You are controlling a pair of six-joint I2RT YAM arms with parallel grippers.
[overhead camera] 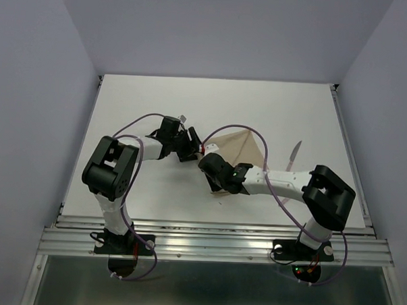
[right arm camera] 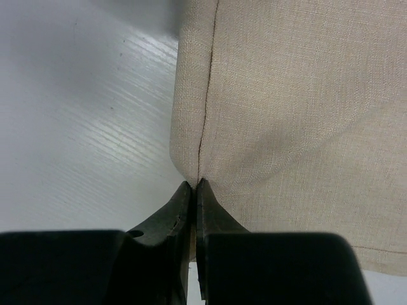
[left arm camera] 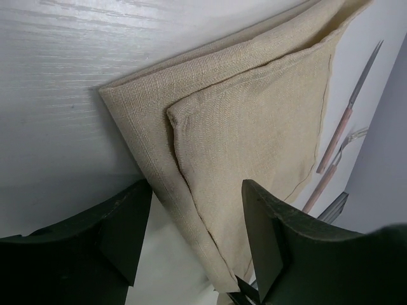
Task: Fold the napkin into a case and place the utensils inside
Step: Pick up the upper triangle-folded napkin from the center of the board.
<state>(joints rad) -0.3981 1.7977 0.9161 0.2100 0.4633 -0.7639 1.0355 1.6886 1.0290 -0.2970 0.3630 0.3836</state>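
The beige napkin (overhead camera: 241, 149) lies partly folded on the white table, one flap laid over its lower layer (left arm camera: 254, 114). My right gripper (overhead camera: 207, 159) is shut on the napkin's left edge, and the cloth (right arm camera: 286, 101) puckers into a pinch at its closed tips (right arm camera: 194, 185). My left gripper (overhead camera: 192, 146) stands open just left of that edge, its fingers (left arm camera: 196, 190) straddling the folded border without touching it. The utensils (overhead camera: 295, 154) lie right of the napkin, partly hidden by my right arm. In the left wrist view they show as a knife (left arm camera: 346, 130) and a second pinkish handle (left arm camera: 325, 179).
The white table (overhead camera: 158, 103) reaches back to the rear wall, with grey walls on both sides. A metal rail (overhead camera: 213, 244) runs along the near edge by the arm bases. My right forearm (overhead camera: 283, 182) crosses low over the napkin's near corner.
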